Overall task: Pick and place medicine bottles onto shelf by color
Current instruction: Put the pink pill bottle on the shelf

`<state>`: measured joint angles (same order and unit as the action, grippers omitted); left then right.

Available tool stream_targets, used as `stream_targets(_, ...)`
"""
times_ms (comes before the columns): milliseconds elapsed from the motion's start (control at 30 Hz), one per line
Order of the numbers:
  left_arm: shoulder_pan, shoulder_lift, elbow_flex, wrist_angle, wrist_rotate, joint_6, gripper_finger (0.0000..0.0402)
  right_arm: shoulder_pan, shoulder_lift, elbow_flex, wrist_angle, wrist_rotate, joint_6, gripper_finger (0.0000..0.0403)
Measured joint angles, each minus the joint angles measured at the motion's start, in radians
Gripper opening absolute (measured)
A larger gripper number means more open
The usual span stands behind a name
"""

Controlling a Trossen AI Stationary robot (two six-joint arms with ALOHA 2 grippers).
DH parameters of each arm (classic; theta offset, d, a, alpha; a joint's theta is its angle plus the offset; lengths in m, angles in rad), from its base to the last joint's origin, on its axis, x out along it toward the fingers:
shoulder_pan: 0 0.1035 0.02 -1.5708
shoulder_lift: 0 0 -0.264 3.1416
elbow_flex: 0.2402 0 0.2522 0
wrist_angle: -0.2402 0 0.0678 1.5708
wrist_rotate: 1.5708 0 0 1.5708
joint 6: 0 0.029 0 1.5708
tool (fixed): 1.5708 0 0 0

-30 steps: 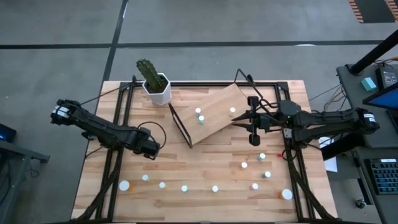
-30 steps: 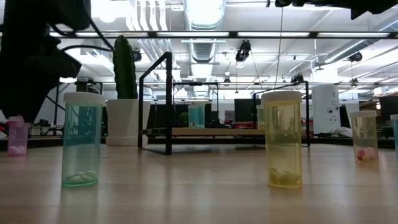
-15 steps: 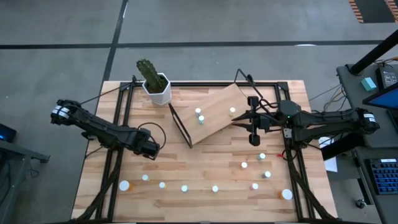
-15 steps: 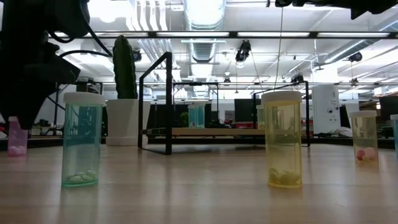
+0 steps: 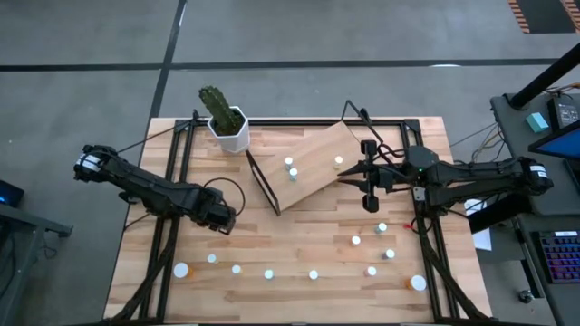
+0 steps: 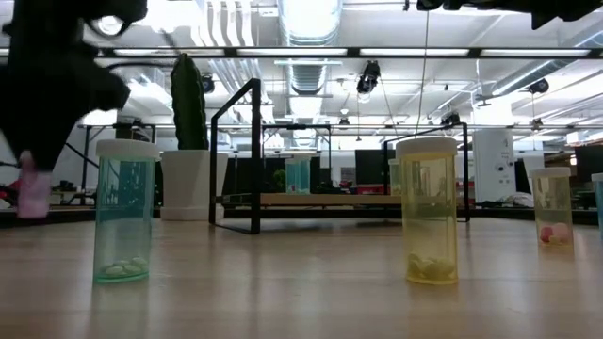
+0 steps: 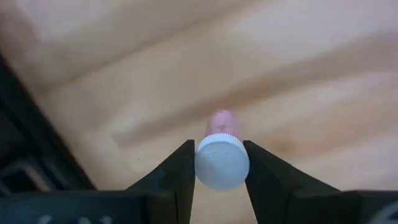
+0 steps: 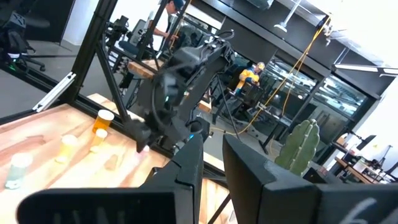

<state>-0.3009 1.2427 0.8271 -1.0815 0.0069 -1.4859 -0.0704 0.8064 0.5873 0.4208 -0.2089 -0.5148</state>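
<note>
Now my left fingers (image 7: 186, 177), pinched tight on a small white-capped pink plastic bottle (image 7: 222, 155), above the light-wood plank surface (image 7: 298, 81).

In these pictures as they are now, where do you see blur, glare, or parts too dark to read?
Low view: the ceiling lights glare, the left gripper is a blurred black silhouette, and its pink bottle is smeared. Left wrist view: the white cap is fairly sharp, the tabletop behind it soft. Right wrist view: the left arm is blurred.
</note>
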Motion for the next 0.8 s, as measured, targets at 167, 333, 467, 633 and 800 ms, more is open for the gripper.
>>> stream_targets(167,0.000,0.000,0.157,0.002,0.049,0.031,0.0114,0.000,0.000,0.000,0.000,0.000,-0.001,0.0054)
stream_targets(333,-0.001,0.000,0.308,0.067,0.054,0.061,0.0115,0.000,0.000,0.000,-0.004,0.000,0.002,0.0054)
stream_targets(467,-0.002,0.000,0.382,0.286,-0.005,0.176,0.0115,0.000,0.000,0.000,-0.005,0.000,0.007,0.0054)
stream_targets(633,0.000,0.008,0.454,0.518,-0.079,0.345,0.0116,0.000,0.000,0.000,-0.005,0.000,0.005,0.0054)
stream_targets(800,0.008,0.043,0.564,0.555,-0.177,0.477,0.0116,0.000,0.000,0.000,-0.006,0.000,0.001,0.0054)
